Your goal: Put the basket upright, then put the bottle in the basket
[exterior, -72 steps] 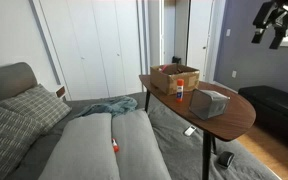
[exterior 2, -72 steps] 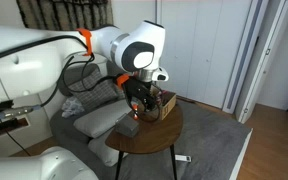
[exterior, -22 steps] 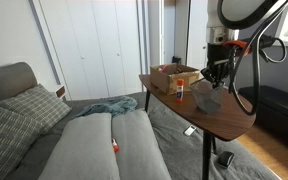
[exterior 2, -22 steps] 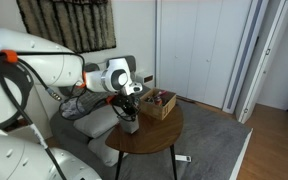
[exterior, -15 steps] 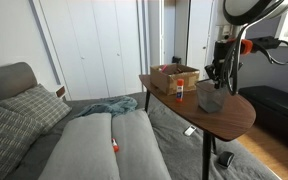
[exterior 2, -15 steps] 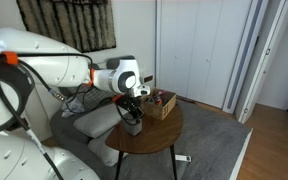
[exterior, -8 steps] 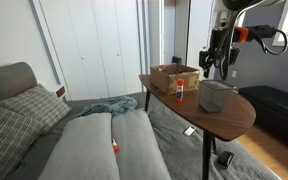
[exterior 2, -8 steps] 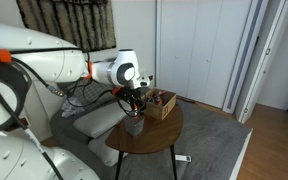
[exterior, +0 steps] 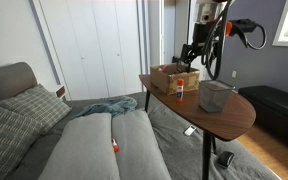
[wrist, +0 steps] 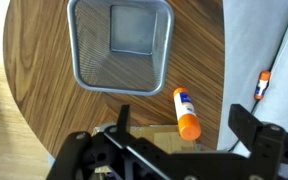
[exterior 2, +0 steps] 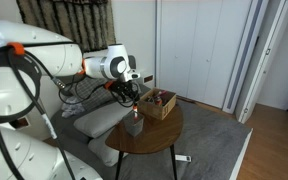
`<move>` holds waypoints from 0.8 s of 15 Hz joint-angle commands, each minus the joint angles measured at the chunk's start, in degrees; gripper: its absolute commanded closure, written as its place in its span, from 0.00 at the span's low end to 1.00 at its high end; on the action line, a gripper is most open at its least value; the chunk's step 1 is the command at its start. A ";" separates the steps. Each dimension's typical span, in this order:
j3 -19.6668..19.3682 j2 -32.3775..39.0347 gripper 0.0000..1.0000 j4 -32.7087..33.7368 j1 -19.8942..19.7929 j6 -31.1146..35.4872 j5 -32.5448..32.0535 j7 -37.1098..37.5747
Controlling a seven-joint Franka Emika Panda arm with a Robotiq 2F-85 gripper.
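The grey wire-mesh basket (exterior: 215,96) stands upright on the round wooden table, open side up; it also shows in an exterior view (exterior 2: 134,126) and from above in the wrist view (wrist: 89,55). The small white bottle with the orange cap (wrist: 185,105) stands upright on the table between the basket and the brown box, also visible in an exterior view (exterior: 181,96). My gripper (wrist: 181,118) is open and empty. It hangs in the air above the bottle and the box edge, as both exterior views show (exterior: 191,52) (exterior 2: 131,95).
A low brown box (exterior: 174,78) with small items stands at the table's far end (exterior 2: 160,103). The table edge (exterior: 234,120) drops to a grey sofa (exterior: 94,145) where a small orange-tipped object (exterior: 114,146) lies. A dark bench (exterior: 279,105) stands behind.
The basket went from lying on its side to standing upright. My gripper let go of it, rose, and moved over toward the bottle and box.
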 commanded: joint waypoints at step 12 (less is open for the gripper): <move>0.64 19.27 0.00 10.73 0.93 6.33 -2.79 -1.22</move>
